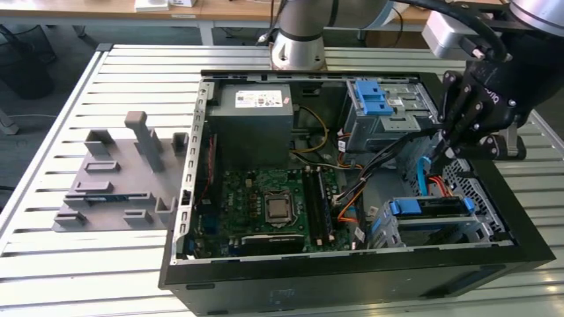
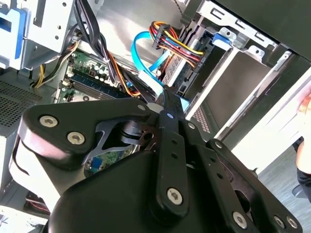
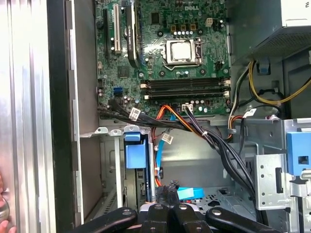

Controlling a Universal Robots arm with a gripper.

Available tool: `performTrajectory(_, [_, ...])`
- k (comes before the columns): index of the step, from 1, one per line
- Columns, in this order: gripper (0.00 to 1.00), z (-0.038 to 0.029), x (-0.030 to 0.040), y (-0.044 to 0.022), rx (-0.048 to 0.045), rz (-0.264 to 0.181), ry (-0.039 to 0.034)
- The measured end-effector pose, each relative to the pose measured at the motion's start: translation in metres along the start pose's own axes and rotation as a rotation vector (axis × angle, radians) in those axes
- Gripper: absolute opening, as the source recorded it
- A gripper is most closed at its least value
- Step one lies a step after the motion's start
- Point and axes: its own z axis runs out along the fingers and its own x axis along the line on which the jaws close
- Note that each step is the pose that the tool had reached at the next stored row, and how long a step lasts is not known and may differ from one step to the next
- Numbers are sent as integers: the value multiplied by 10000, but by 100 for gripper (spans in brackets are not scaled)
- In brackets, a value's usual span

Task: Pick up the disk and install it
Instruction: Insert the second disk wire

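The disk stands on edge in the lower silver drive cage at the front corner of the open computer case, on the exterior view's right. Its blue carrier shows at the cage mouth in the first wrist view. My black gripper hangs inside the case just above that cage, apart from the disk. Its fingers are pressed together, so the gripper is shut. A light blue cable ends in a plug right beside the fingertips. I cannot tell whether the plug is pinched.
The case wall surrounds the motherboard, a grey metal box with a white sticker, and an upper cage with a blue latch. Orange and black cables cross beside the cage. A grey parts fixture sits on the slatted table.
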Motion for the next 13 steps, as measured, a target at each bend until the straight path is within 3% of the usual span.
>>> performTrajectory(8, [11, 80, -9, -1, 6, 0, 4])
performTrajectory(13, [11, 58, -9, -1, 8, 0, 3])
